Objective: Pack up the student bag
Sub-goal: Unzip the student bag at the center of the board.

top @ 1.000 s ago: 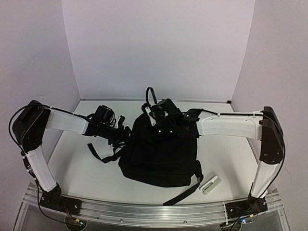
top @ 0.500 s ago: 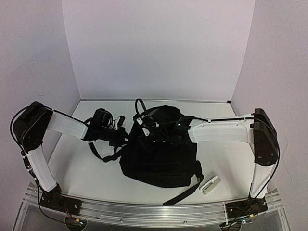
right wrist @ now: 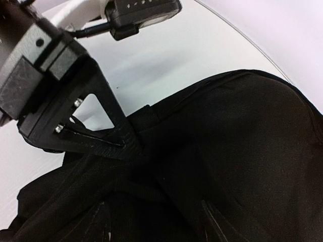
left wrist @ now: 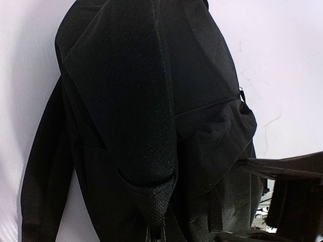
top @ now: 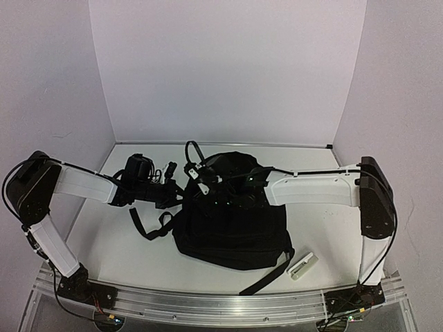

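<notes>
Student bag (top: 235, 228) clamped in left fingers (right wrist: 101, 141); right fingers (right wrist: 212, 227) seemingly parted.

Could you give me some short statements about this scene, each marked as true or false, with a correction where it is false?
1. The student bag lies on the table between the two arms. True.
2. The left gripper is shut on the bag's fabric. True.
3. Nothing except the bag lies on the table. False: a small white object lies there too, outside the bag, on its right.
4. The bag is red. False: it is black.
</notes>
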`<state>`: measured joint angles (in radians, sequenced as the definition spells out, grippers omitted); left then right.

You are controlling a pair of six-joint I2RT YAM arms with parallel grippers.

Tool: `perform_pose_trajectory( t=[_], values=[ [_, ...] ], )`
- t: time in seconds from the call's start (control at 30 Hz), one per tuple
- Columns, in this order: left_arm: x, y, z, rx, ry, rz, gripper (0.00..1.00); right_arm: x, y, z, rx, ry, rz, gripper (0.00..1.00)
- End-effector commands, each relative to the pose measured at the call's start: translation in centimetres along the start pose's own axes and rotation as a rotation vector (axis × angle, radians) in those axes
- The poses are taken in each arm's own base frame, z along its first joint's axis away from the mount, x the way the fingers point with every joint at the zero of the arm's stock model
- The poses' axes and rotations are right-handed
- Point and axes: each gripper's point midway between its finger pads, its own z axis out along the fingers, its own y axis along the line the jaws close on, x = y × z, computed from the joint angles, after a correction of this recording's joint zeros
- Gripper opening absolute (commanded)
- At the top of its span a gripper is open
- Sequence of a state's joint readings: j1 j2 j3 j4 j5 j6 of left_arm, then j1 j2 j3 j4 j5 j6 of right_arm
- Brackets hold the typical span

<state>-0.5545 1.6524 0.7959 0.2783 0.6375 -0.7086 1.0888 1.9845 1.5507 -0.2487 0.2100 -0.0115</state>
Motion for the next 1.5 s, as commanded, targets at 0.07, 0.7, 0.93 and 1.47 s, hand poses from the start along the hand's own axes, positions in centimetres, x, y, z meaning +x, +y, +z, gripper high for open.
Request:
perform_pose_trajectory(
  t=[0.07,0.7,0.93,1.47],
  values=[
    [-2.4,-5.6,-1.7,0.162,-0.066,0.125,0.00,-1.4,0.9,0.5,0.059,-0.029,-0.095,0.52],
    [-3.2,-3.2,-2.5,0.008,-0.132,0.027,0.00,-2.6,-3.0,-1.2,0.333,-0.125,0.097,0.00],
    [-3.9,0.9,-4.6,-0.097,-0.207,-0.103,0.00,0.4,-7.2,-4.8,0.477,-0.146,0.336,0.00],
    [-3.1,4.4,-8.9,-0.172,-0.271,-0.188,0.00,8.3,-17.4,-7.4,0.586,-0.056,0.694,0.00]
  ],
)
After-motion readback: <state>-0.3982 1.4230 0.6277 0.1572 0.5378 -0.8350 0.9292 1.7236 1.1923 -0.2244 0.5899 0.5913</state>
